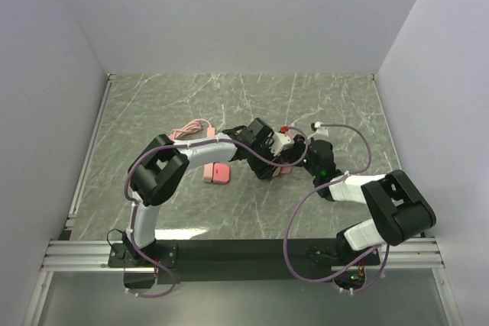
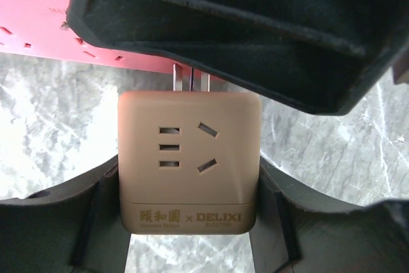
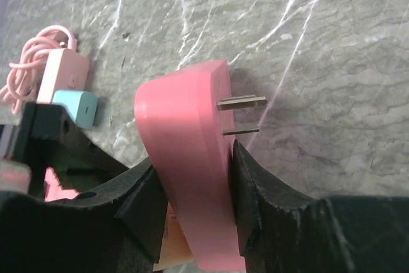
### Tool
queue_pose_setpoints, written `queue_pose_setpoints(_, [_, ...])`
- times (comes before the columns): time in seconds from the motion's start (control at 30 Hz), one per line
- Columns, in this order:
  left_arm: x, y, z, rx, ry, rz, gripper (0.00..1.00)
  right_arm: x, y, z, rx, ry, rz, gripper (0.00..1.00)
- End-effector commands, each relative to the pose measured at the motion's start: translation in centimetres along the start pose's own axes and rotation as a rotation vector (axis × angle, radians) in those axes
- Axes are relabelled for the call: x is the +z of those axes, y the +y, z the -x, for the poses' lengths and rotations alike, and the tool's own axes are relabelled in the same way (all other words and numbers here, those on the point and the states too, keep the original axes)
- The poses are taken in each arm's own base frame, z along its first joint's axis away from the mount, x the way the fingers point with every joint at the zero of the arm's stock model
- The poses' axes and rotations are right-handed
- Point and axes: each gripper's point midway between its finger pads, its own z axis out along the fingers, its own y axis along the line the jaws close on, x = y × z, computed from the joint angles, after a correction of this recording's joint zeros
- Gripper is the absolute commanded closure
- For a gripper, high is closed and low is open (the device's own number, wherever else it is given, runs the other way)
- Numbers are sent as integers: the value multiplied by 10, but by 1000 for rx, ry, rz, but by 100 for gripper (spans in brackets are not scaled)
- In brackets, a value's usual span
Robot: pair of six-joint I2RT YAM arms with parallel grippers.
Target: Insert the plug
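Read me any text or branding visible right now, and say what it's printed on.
"颐和园 × DELIXI": on the front face of the tan adapter cube, in the left wrist view.
Small print under both words: "ELECTRIC" under DELIXI, the other too small to read.
Pink plug: no text visible.

From my remote seat I see a table top (image 1: 229, 104) in a grey-green marble pattern with pale veins. It is closed in by three plain white panels, a back wall (image 1: 244, 13), a left wall (image 1: 38, 112) and a right wall (image 1: 451, 74), all evenly and softly lit. An aluminium rail (image 1: 92, 143) runs along the table's left edge, a wider aluminium frame (image 1: 76, 253) crosses the near edge, and a bright patch of glare (image 1: 183, 232) lies on the marble just beyond that frame.
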Motion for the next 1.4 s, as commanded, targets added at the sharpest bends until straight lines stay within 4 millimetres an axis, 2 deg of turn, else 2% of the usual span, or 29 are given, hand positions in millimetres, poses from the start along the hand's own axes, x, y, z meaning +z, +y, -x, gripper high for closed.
queue_pose_setpoints(0.0, [-1, 26, 99, 26, -388, 96, 34, -52, 150, 14, 106, 74, 610, 100])
queue_pose_setpoints(0.03, [-1, 26, 98, 25, -388, 97, 21, -51, 150, 13, 108, 75, 606, 100])
queue_pose_setpoints(0.13, [-1, 29, 95, 19, -392, 105, 9, -49, 148, 12, 111, 79, 601, 100])
queue_pose_setpoints(0.3, [-11, 37, 90, -5, -416, 119, 1, -44, 143, 11, 107, 84, 579, 100])
queue_pose_setpoints(0.67, [-43, 35, 95, 6, -467, 134, 1, -31, 124, 9, 70, 81, 486, 100])
queue_pose_setpoints(0.97, [-52, 33, 94, -11, -476, 118, 0, -20, 106, 12, 70, 78, 436, 100])
queue_pose_setpoints(1.23, [-57, 41, 97, -25, -486, 154, 1, -15, 101, 10, 65, 87, 417, 100])
queue_pose_setpoints(1.37, [-70, 45, 96, -22, -497, 205, 0, -11, 94, 9, 48, 84, 382, 100])
